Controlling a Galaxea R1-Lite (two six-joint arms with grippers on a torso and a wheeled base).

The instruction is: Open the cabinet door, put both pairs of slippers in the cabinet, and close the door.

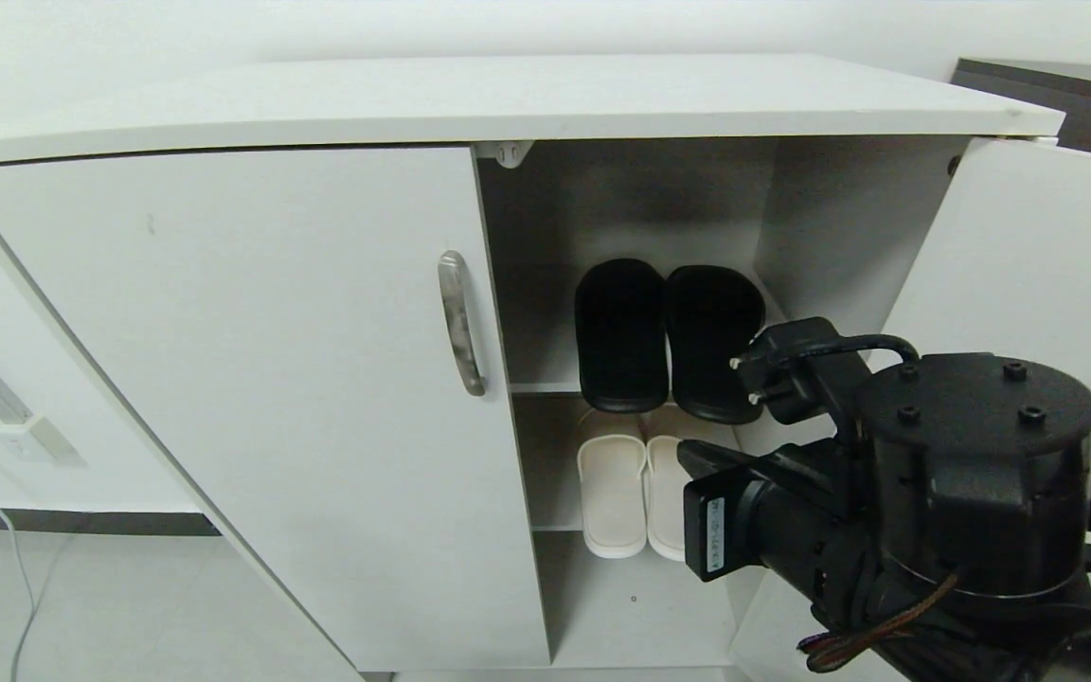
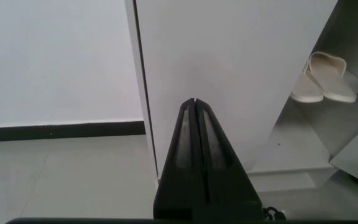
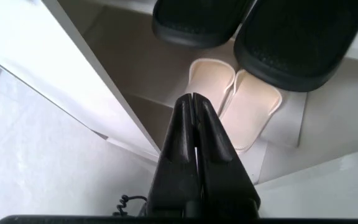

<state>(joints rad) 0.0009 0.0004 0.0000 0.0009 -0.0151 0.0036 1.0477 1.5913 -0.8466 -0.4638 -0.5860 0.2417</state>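
Black pair (image 1: 669,341) on upper shelf (image 1: 545,387), centre frame, heels apparently past the edge. White pair (image 1: 614,493) on lower shelf (image 1: 557,528). Open door (image 1: 1019,284) at right edge of frame.

Left gripper (image 2: 194,102) and right gripper (image 3: 194,99) pinched closed, empty.

Risk: door swung into overhanging heels, or into right arm (image 1: 934,493) parked at the opening.

Hidden: door's handle and outer face; one white slipper partly behind the arm.

The right arm (image 1: 886,511) is showing matte black. Its round cap (image 1: 976,403) is carrying four screws (image 1: 1014,371). A black cable (image 1: 849,346) is looping above, a white label (image 1: 714,533) is marking one block, and a brown braided cable (image 1: 886,627) is curling beneath. The left pincer (image 2: 194,102) and right pincer (image 3: 193,96) are showing black, tapering fingers.
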